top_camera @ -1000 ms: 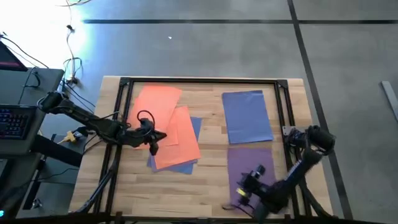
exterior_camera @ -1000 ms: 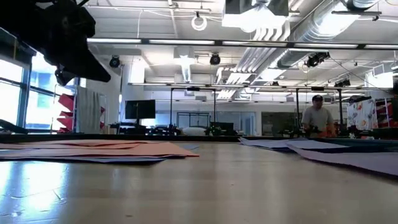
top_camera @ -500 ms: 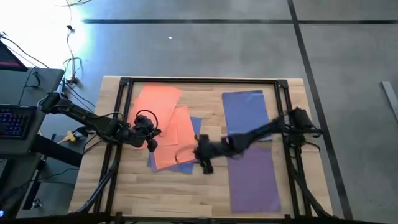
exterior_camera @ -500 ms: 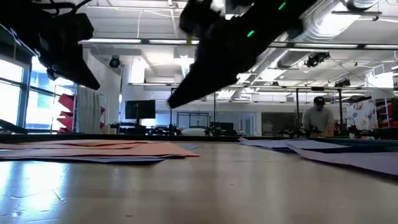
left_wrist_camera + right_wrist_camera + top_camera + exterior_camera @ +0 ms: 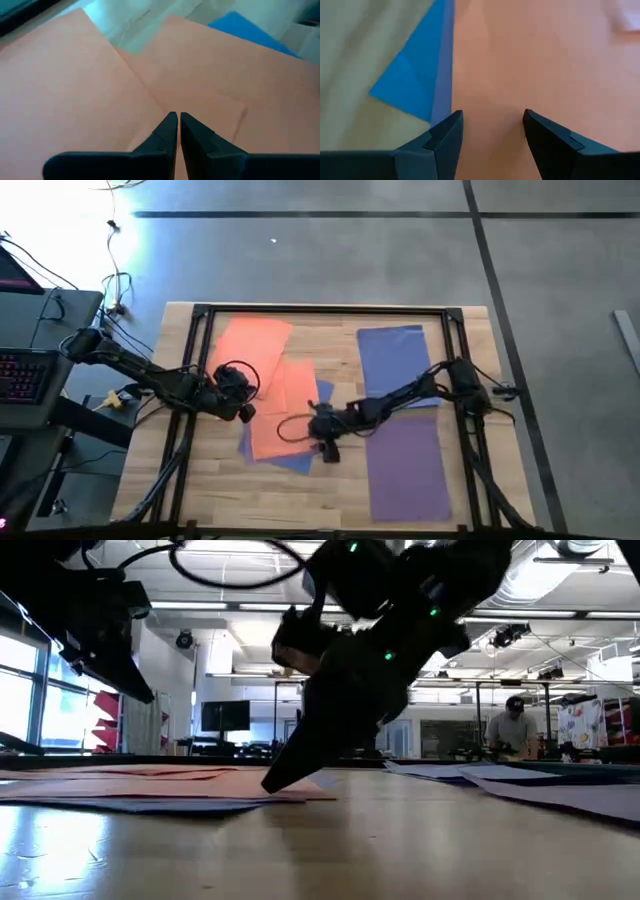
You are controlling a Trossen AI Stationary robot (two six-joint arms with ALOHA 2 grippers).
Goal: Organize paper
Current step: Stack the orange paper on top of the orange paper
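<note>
The paper lies flat on the table. Three orange sheets overlap at the left, with a blue sheet sticking out from under them. A blue-violet sheet lies at the far right and a purple sheet near it. My left gripper is shut and hangs above the orange sheets' left part, clear of them in the low view. My right gripper is open, tipped down at the near orange sheet's right edge, beside the blue corner. My right gripper comes slanting down from the table's right side. In the low view a fingertip meets the top of the near orange sheet close to its right edge. The fingers stand apart with nothing between them, and the sheet lies flat on the pile.
A black frame runs around the tabletop, with posts along both sides. Bare wood shows along the near edge. A desk with a keyboard stands left of the table. A person stands far back in the room.
My right gripper has swung from the table's near right corner, over the purple sheet, toward the left to the orange and blue pile. There it has come down until its tip meets the near orange sheet.
</note>
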